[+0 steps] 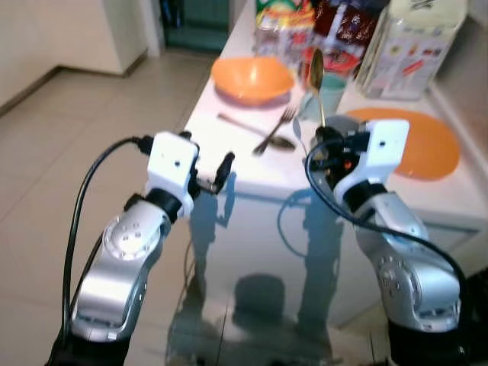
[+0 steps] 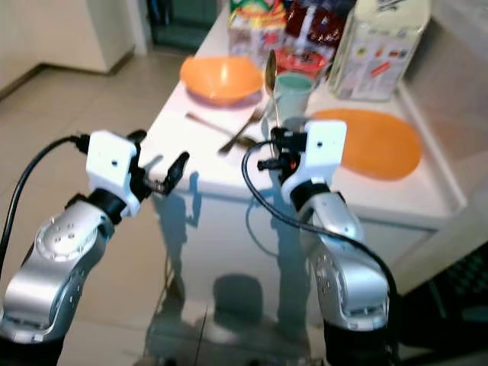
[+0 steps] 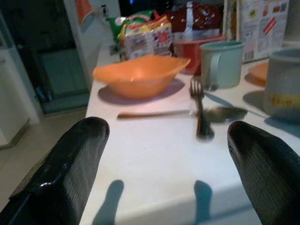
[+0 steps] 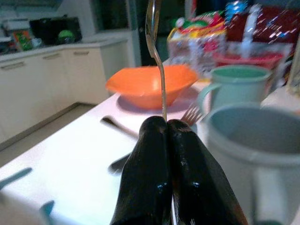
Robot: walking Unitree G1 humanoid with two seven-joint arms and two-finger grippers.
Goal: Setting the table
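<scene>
My right gripper (image 1: 321, 137) is shut on the handle of a spoon (image 1: 316, 75) that stands upright above the white table (image 1: 252, 171). In the right wrist view its fingers (image 4: 154, 154) pinch the spoon's thin stem (image 4: 162, 89). An orange bowl (image 1: 252, 78) sits at the table's far left. A fork (image 1: 274, 130) lies across a second spoon (image 1: 255, 128) in front of the bowl. An orange plate (image 1: 427, 142) lies on the right. My left gripper (image 2: 158, 155) hangs open at the table's near left corner, holding nothing.
A green mug (image 1: 329, 91) stands behind the held spoon, and a grey cup (image 4: 253, 140) sits close by my right gripper. Food packets (image 1: 286, 19) and a large white container (image 1: 415, 42) crowd the table's far end. Tiled floor (image 1: 69, 145) lies to the left.
</scene>
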